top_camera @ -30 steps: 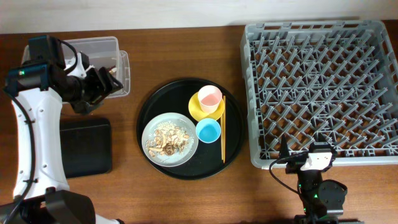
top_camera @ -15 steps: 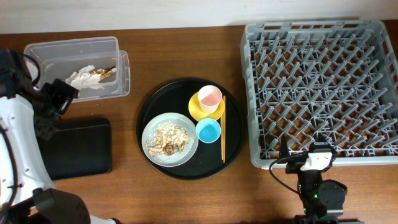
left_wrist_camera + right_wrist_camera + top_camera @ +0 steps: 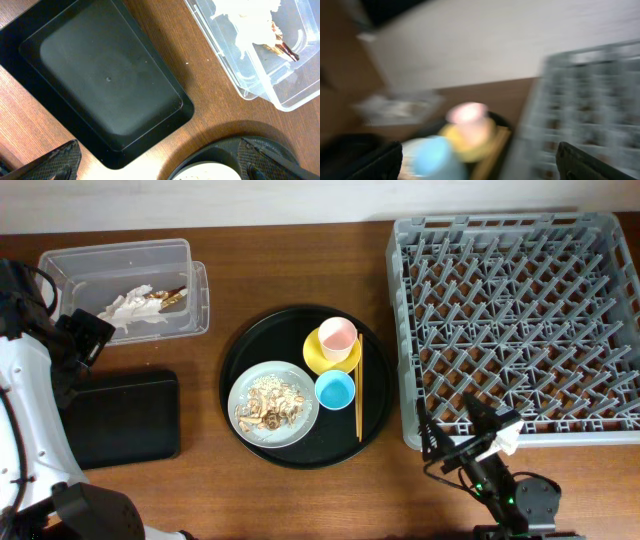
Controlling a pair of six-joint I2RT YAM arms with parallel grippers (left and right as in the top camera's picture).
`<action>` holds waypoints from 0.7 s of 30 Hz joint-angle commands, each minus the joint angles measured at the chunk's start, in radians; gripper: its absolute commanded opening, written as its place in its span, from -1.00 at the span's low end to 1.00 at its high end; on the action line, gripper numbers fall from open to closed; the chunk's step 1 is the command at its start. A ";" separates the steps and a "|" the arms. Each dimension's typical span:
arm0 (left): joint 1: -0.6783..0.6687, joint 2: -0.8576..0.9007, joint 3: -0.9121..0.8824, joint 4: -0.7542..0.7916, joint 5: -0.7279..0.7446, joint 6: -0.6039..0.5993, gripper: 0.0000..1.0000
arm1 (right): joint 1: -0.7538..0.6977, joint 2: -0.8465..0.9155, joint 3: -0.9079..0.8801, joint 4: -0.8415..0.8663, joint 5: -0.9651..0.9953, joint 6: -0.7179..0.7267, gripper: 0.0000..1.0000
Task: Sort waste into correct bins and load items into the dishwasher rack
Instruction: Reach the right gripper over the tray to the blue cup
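White-and-gold wrapper scraps [image 3: 140, 304] lie in the clear tub [image 3: 110, 260], also in the left wrist view [image 3: 245, 25]. The shallow black tray [image 3: 125, 418] is empty. The grey plate [image 3: 262, 370] holds crumbly food bits [image 3: 272, 402]. The pink cup [image 3: 337, 335] stands in the yellow bowl [image 3: 318, 358]. The blue cup [image 3: 334, 389] and chopsticks [image 3: 359, 385] lie beside them. The rack [image 3: 515, 330] is at the right. My left gripper [image 3: 160, 167] is open and empty above the table between tub and black tray. My right gripper [image 3: 458, 430] is open and empty by the rack's front left corner.
The plate, bowl, cups and chopsticks all sit on a large round black tray [image 3: 255, 340] at the table's middle. The right wrist view is blurred; it shows the pink cup [image 3: 467, 112], the blue cup [image 3: 432, 157] and the rack [image 3: 590, 110].
My left arm has pulled back left from over the tub, and wrapper scraps now lie in it. My right gripper has swung left and tilted towards the round tray.
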 commanded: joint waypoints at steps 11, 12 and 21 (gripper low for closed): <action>0.006 -0.017 0.004 0.002 -0.017 -0.010 0.98 | -0.006 0.018 0.134 0.319 0.043 0.471 0.96; 0.006 -0.017 0.004 0.002 -0.017 -0.010 0.98 | -0.006 0.051 0.214 0.246 0.042 0.402 0.96; 0.006 -0.017 0.004 0.002 -0.017 -0.010 0.98 | -0.005 0.612 0.984 -0.580 0.026 -0.111 0.97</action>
